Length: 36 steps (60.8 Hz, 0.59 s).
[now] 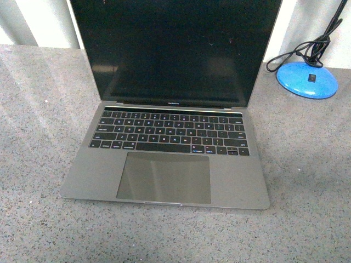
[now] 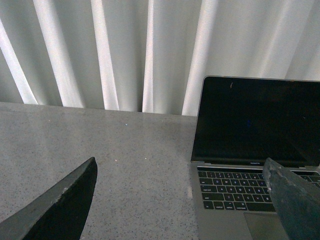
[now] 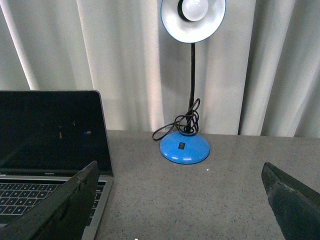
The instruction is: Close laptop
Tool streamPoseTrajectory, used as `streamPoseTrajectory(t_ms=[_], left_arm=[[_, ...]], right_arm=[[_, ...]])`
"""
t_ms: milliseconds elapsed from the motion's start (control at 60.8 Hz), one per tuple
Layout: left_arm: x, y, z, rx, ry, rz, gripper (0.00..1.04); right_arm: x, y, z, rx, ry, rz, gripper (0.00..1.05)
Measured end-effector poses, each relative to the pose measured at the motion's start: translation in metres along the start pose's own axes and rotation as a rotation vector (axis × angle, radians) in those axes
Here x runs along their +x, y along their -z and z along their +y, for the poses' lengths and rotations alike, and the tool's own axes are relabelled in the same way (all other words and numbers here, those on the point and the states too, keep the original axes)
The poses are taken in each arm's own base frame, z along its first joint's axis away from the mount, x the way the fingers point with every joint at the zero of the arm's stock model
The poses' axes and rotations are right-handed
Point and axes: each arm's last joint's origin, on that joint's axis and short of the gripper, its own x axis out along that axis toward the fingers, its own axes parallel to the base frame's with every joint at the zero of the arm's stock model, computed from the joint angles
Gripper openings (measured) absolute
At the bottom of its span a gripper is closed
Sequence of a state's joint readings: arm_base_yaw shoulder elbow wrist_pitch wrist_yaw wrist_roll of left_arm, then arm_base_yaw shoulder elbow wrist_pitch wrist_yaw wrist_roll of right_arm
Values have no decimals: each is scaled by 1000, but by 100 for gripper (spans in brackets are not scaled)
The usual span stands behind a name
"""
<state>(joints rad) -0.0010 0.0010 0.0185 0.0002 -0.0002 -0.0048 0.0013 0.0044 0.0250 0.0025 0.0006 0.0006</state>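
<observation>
K: Grey speckled desk [image 1: 44,137], white pleated curtains [image 2: 125,50] behind. Laptop [image 1: 164,137] sits mid-desk, lid up, screen [image 1: 175,49] dark.

M: Which way does it point?

K: The screen faces the robot and the trackpad [image 1: 163,178] edge is nearest the camera. The hinge, its long axis, runs left to right across the desk.

M: What is cut off?

K: The front view crops the top of the screen. The lid's outer face is turned away and cannot be seen. The left wrist view loses the laptop's right side, the right wrist view its left side.

M: And the claws?

K: They show only in the wrist views. The left claw [image 2: 180,161] is spread wide with nothing between its dark fingers [image 2: 60,205], above bare desk on the laptop's left side. The right claw [image 3: 180,165] is likewise spread and holds nothing, between the laptop and the blue lamp [image 3: 185,147].

M: How much of the lamp shows?

K: The front view gives only its base and part of the black cord [image 3: 175,125]. The right wrist view adds the neck, the white-lined shade [image 3: 193,17] and the bulb. The lamp stands to the laptop's right, apart from it.
</observation>
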Motion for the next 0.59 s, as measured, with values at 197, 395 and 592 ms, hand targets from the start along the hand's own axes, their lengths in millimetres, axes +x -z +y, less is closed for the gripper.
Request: streamPoseTrajectory(t_ms=[197,395,592], left_arm=[[0,0,0,0,0,0,98],[0,0,0,0,0,0,98],[0,0,0,0,0,0,98]], right_arm=[[0,0,0,0,0,0,95],[0,0,0,0,0,0,95],[0,0,0,0,0,0,95]])
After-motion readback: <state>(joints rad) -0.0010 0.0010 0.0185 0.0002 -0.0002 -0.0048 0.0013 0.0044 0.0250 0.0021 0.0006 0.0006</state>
